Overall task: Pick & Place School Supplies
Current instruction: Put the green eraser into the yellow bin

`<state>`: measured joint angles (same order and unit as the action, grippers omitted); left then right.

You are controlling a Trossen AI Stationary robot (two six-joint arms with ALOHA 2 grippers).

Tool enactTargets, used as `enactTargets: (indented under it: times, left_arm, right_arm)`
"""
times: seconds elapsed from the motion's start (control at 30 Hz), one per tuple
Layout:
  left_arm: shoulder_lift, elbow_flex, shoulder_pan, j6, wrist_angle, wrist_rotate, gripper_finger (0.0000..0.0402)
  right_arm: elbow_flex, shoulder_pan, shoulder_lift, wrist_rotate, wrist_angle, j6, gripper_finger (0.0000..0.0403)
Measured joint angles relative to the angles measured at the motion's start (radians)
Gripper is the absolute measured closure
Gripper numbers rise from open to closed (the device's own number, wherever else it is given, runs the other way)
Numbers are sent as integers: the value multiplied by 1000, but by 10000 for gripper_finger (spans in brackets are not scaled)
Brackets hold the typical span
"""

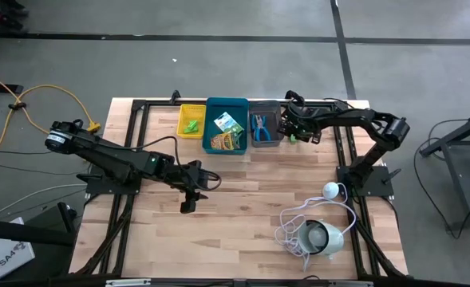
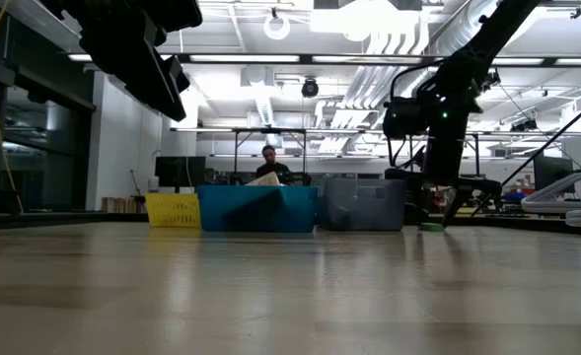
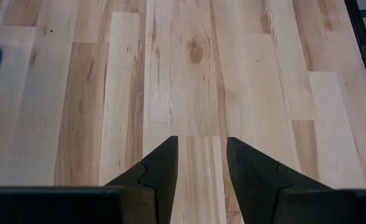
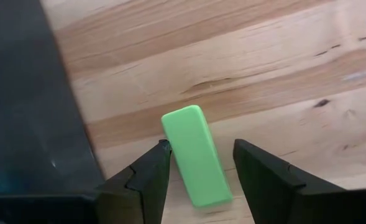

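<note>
A small bright green stubby piece (image 4: 195,155) lies flat on the wooden table (image 1: 242,191), just right of the grey bin (image 1: 266,126); it also shows in the high view (image 1: 293,139). My right gripper (image 4: 201,163) points steeply down over it, open, one finger on each long side. In the far row, green pieces lie in the yellow bin (image 1: 191,121), a crayon box and a green-and-white packet in the blue bin (image 1: 227,112), and blue-handled scissors (image 1: 261,127) in the grey bin. My left gripper (image 3: 201,162) hangs open over bare table at centre left (image 1: 188,203). My right gripper's one fingertip (image 4: 161,152) stands right at a long side (image 4: 170,140) of the green piece, coming from above with the fingers across the piece. I cannot tell whether it touches. The other finger stands apart from the piece, which lies flat on the table.
The grey bin's dark wall (image 4: 27,112) stands close beside my right gripper. A round white device (image 1: 322,237) with a coiled white cord (image 1: 292,227) lies at the near right. Dark frame rails (image 1: 139,143) run along the table's sides. A person shows in the room behind (image 2: 268,158).
</note>
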<state>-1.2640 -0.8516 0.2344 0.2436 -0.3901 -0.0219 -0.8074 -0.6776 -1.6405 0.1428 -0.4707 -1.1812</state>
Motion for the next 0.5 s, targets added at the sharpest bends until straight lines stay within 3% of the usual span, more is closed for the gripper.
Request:
enactTargets:
  times: [0.5]
  left_arm:
    - [0, 0, 0, 9, 0, 0, 268]
  right_arm:
    - [1, -2, -1, 61, -68, 7, 230]
